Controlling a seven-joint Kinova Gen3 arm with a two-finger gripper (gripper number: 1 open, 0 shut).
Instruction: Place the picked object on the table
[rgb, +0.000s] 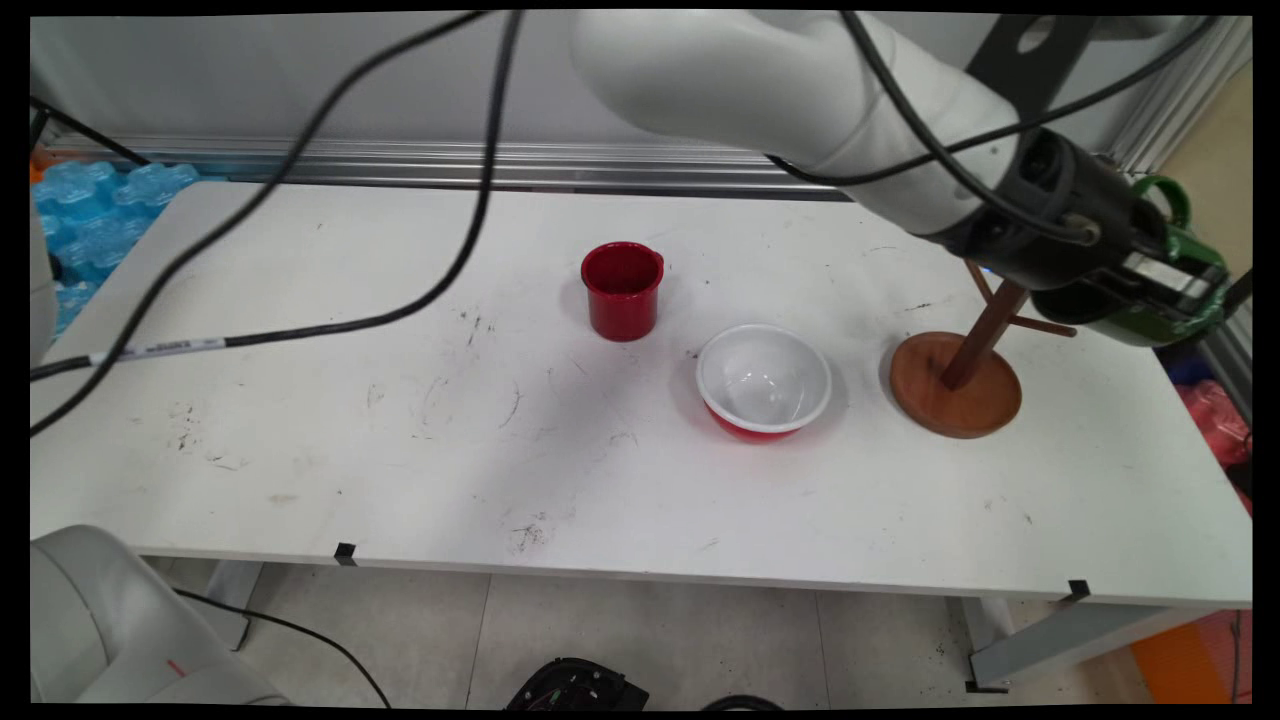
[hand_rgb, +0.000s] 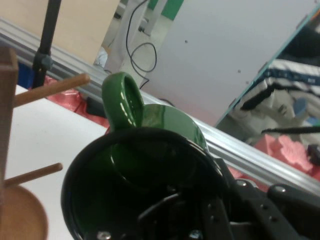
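The gripper (rgb: 1185, 285) hangs over the table's (rgb: 400, 450) right edge, its fingers clamped on the rim of a green mug (rgb: 1165, 255) held tilted just beside the wooden mug tree (rgb: 960, 385). Only the hand view looks into the mug's (hand_rgb: 150, 165) dark inside, handle up, with the tree's pegs (hand_rgb: 50, 87) at left. The main view alone shows a red cup (rgb: 622, 290) and a white-lined red bowl (rgb: 764, 382) mid-table. The scuffed white top meets an aluminium rail along the wall.

A red cup (rgb: 622, 290) stands left of a white-lined bowl (rgb: 764, 381).
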